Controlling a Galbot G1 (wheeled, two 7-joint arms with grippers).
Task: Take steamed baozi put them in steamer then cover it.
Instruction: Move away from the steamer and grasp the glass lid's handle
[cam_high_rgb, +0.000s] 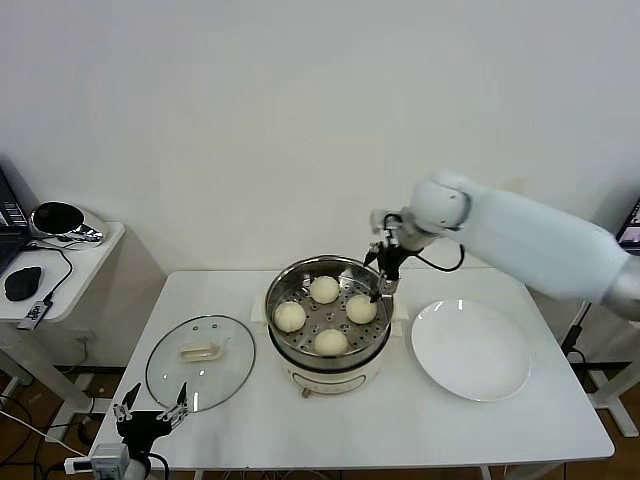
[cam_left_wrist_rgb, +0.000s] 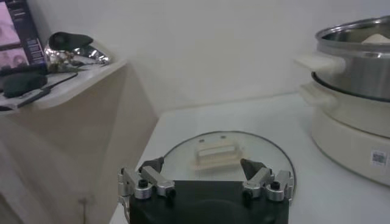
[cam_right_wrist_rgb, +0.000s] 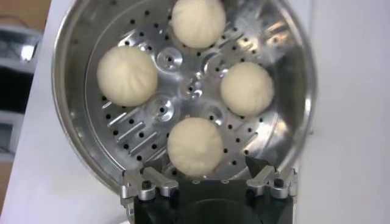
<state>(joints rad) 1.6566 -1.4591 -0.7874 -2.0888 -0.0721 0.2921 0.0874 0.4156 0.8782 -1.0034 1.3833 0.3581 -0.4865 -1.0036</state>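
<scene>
All four steamed baozi (cam_high_rgb: 325, 316) sit on the tray inside the steamer (cam_high_rgb: 328, 368), frame center. Right gripper (cam_high_rgb: 382, 276) hovers at its right rim, spread wide, empty. Cover (cam_high_rgb: 200, 361) lies lower left on the table (cam_high_rgb: 400, 430) (glass, handle up). Left gripper (cam_high_rgb: 150, 410) just below it, wide open, holding nothing.

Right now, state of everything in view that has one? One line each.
steamer: uncovered, perforated tray loaded.
baozi: all four on the tray, spaced apart.
cover: off, flat on the table left of the steamer, handle up.
plate: empty, right of the steamer.
right gripper: open, holding nothing, above the steamer's right rim.
left gripper: open, empty, near the cover's front edge.
</scene>
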